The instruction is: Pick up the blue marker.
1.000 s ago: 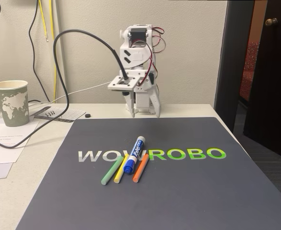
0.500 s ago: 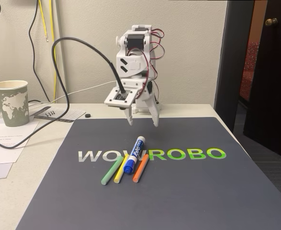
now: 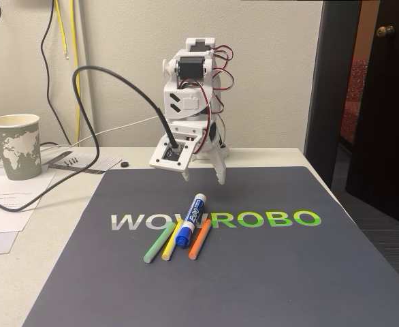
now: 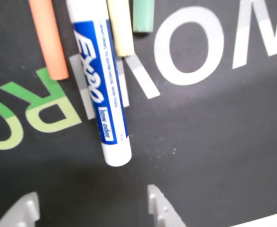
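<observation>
White blue marker (image 4: pixel 100 90) with blue label, dark mat (image 3: pixel 254 272), white tool (image 3: pixel 203 176).

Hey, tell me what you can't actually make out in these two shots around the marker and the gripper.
- Blue marker: cap end cut off by the top edge of the wrist view.
- Gripper: just the fingertips show, cut by the bottom edge of the wrist view.
- Marker label print: too small in the fixed view.
- Paper cup: contents hidden by its wall.

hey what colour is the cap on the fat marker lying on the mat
Dark blue. The blue marker shows its cap best in the fixed view, at the end nearest the camera.
</observation>
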### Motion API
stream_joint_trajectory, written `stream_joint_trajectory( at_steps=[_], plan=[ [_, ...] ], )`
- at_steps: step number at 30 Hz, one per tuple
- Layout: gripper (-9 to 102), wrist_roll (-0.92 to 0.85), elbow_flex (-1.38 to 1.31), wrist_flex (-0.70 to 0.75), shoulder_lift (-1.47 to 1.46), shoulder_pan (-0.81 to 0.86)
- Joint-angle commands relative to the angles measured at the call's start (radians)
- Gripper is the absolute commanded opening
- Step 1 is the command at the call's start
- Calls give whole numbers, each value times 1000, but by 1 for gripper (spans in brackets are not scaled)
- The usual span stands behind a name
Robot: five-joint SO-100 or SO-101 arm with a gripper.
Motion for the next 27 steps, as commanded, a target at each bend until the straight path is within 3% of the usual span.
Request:
stream_joint_trajectory(
  at_steps=[1,27],
  plan=[
    [30,-11,-21,32,0,0],
    [30,-5,-98,92,-23,-3]
  ],
)
